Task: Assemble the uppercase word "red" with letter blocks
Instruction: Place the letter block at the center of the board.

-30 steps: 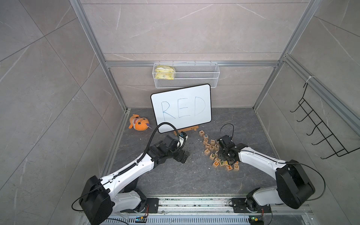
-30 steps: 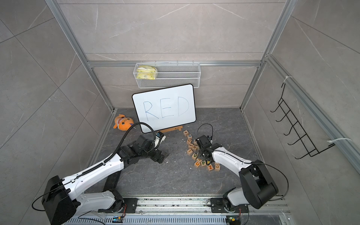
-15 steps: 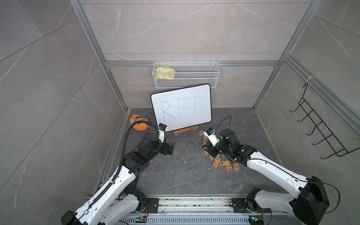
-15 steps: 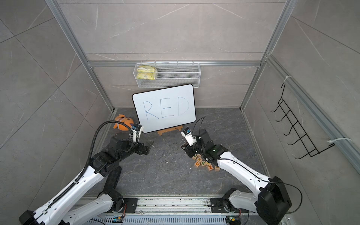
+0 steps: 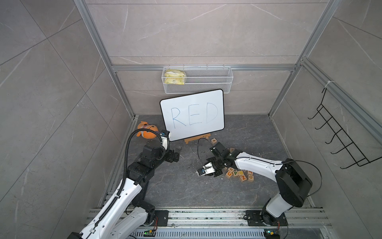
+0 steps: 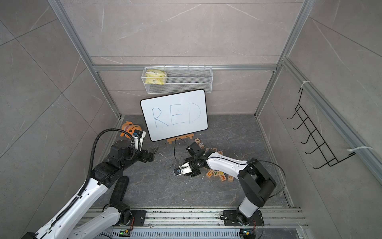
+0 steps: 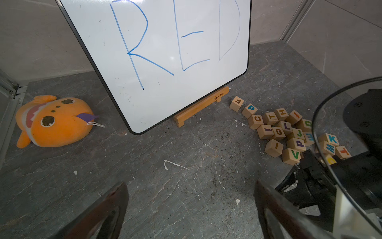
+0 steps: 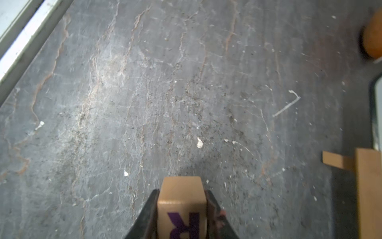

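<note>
The grey stone surface [image 5: 186, 192] fills the lower middle of both top views, walled by pale tile. At its back, centre frame, a whiteboard [image 5: 192, 115] with "RED" in blue leans on a wooden stand [image 5: 197, 139], and above it a wire basket [image 5: 206, 82] hangs on the wall with a yellow packet [image 5: 174, 77] in its left end. The left arm [image 5: 128, 192] rises from the lower left of the frame. Its end is left of centre, near the board's lower left corner. The left jaws are spread wide apart with nothing between them, as the left wrist view shows, and hang above bare surface. The right arm [image 5: 258, 165] comes in from the lower right and bends low toward the centre. An orange plush fish [image 5: 147, 132] lies at the left edge of the surface, beside the board. The letter blocks [image 5: 235, 173] sit in a loose heap right of centre, partly under the right arm, with faces such as C, K, P and N turned up. One block marked F [image 5: 214, 141] lies apart, just right of the stand. In the right wrist view the right jaws are clamped on the two sides of the R block [image 8: 182, 198], its dark purple R facing the camera. It is at the bottom centre of that frame, over open surface. In the top views this block cannot be made out.
</note>
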